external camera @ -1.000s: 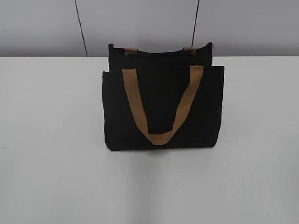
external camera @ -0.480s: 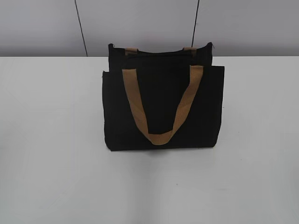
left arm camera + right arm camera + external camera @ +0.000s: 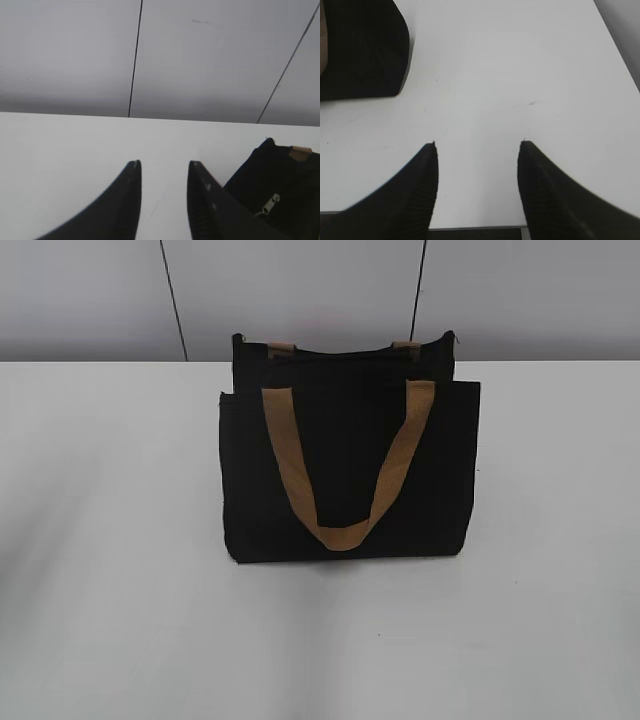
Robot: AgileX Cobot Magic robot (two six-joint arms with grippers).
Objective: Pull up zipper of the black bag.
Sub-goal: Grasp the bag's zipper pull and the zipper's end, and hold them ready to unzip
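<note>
The black bag [image 3: 350, 475] stands upright on the white table [image 3: 110, 540], with a tan handle [image 3: 340, 530] hanging down its front. Neither gripper shows in the exterior view. In the left wrist view the bag's corner [image 3: 280, 175] is at the lower right, with the zipper's small silver pull [image 3: 270, 204] on it. My left gripper [image 3: 164, 163] is open and empty, to the left of the bag. In the right wrist view my right gripper [image 3: 477, 144] is open and empty over bare table, with the bag [image 3: 365, 50] at the upper left.
A grey panelled wall [image 3: 300, 290] with dark seams runs behind the table. The table's near edge [image 3: 470, 229] shows under the right gripper, and its right edge [image 3: 615, 40] at the upper right of that view.
The bag has not moved. A faint shadow has spread on the table at the lower left of the exterior view.
</note>
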